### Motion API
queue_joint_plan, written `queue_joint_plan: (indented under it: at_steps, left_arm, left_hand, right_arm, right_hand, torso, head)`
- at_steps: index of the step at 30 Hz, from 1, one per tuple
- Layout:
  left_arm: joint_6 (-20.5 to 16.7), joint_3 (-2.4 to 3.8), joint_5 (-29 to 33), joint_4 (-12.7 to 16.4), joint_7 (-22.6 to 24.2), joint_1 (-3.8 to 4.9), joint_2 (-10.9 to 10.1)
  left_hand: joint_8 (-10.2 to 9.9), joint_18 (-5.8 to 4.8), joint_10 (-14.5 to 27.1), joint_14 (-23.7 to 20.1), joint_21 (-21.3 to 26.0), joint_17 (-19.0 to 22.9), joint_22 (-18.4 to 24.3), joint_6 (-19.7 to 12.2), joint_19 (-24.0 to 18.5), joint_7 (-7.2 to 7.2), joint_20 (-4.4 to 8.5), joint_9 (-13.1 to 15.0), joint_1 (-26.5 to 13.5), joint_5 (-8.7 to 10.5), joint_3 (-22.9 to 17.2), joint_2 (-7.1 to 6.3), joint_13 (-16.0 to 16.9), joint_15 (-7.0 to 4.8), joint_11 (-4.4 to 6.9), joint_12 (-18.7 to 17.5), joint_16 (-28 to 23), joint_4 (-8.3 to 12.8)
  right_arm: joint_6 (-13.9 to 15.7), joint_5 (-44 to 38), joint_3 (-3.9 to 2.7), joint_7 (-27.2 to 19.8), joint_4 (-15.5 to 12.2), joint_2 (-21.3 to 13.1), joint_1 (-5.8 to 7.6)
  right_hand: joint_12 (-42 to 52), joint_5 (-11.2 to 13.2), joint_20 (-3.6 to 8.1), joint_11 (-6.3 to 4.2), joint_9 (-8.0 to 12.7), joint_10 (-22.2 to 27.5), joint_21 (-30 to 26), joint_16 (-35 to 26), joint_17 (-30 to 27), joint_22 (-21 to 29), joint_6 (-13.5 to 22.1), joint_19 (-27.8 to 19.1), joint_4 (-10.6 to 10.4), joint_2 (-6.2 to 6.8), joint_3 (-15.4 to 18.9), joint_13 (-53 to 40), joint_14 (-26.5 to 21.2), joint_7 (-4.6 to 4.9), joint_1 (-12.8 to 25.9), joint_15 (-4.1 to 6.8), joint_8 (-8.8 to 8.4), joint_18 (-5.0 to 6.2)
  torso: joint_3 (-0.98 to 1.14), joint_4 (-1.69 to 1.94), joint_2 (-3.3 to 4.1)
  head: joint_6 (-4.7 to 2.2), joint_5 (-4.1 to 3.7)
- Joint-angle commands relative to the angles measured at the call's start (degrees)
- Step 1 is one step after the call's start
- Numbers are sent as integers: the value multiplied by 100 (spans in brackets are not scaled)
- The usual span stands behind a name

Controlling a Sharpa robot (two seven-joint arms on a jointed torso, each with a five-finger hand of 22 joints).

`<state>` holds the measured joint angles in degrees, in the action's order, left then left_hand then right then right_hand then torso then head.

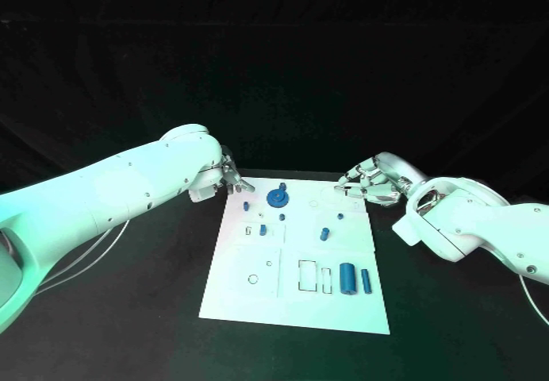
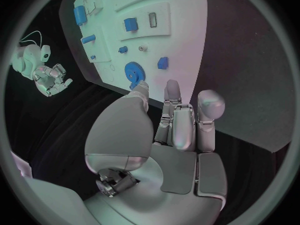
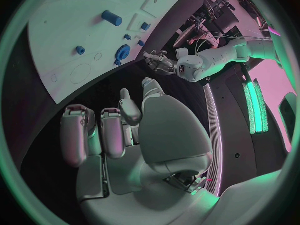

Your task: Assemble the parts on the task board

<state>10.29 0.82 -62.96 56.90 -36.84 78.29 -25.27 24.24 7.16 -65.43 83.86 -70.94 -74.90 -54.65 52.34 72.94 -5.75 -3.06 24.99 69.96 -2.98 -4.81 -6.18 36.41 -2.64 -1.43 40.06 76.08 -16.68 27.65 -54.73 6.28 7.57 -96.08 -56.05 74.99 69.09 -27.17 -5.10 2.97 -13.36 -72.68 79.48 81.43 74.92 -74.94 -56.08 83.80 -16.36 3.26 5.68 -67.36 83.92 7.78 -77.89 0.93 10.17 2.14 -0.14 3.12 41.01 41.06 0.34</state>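
- The blue gear [image 1: 278,197] stands at the far edge of the task board [image 1: 274,305], between both hands.
- The left hand [image 1: 227,179], fingers apart and empty, hovers nearer it.
- The right hand [image 1: 368,182], fingers loosely curled and empty, hangs off the board's far right corner.

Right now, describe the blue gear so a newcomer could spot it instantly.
Find the white board in the middle of the black table. At its far edge, between the two hands, sits the gear. It is a round toothed disc, the widest blue piece there; its neighbours are small pegs and blocks.
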Motion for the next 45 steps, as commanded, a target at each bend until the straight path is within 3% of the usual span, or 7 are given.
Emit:
queue_joint_plan:
  at_steps: [1, 6, 26, 45]
  left_arm:
    - [162, -5, -126, -86, 51, -37, 70]
    - [263, -16, -140, -174, 1, -88, 127]
    - [635, -28, -224, -188, -49, -124, 171]
    - [546, -30, -128, -243, 4, -163, 223]
  left_hand:
    - [-28, -36, -65, 250, -50, -310, -54, 37, 61, 3, -14, -16, -64, 3, 25, 9, -12, 26, 3, 46, 42, -8]
    - [-16, -66, -104, 262, -147, -336, -215, 91, 153, 21, -6, -54, -170, 2, 54, 1, -26, 15, 17, 86, 73, -9]
    - [59, -129, -217, 293, -365, -384, -566, 275, 336, 91, 22, -102, -229, 2, 41, 68, -41, -36, 80, 196, 133, 1]
    - [75, -160, -274, 299, -484, -390, -746, 386, 410, 136, 41, -156, 24, 2, -114, 317, -73, -77, 127, 258, 138, 60]
  right_arm:
    - [-48, -20, 0, -48, -1, 12, -7]
    - [-48, -20, 0, -52, 0, 17, -11]
    - [-56, -20, 0, -56, -1, 28, -14]
    - [-69, -20, -1, -59, 4, 49, -17]
  right_hand:
    - [-33, -21, 14, -13, -9, 33, -25, -23, 170, -797, 27, -46, -12, 4, 31, 10, 293, -24, 46, 36, 25, 67]
    - [-33, -21, 14, -13, -9, 33, -25, -23, 170, -797, 27, -46, -12, 4, 31, 10, 293, -24, 46, 36, 25, 67]
    - [-35, -31, 14, -14, -10, 34, -33, -26, 167, -793, 30, -49, -9, -2, 31, 12, 293, -24, 45, 37, 25, 68]
    - [-31, -43, 15, -15, -11, 30, -33, -25, 170, -794, 29, -48, -6, -13, 31, 9, 294, -26, 45, 38, 28, 68]
  torso:
    - [4, -2, 0]
    - [8, 0, -4]
    - [11, 1, -8]
    - [12, 2, -5]
  head:
    - [12, 5]
    - [26, 1]
    - [47, 11]
    - [64, 3]
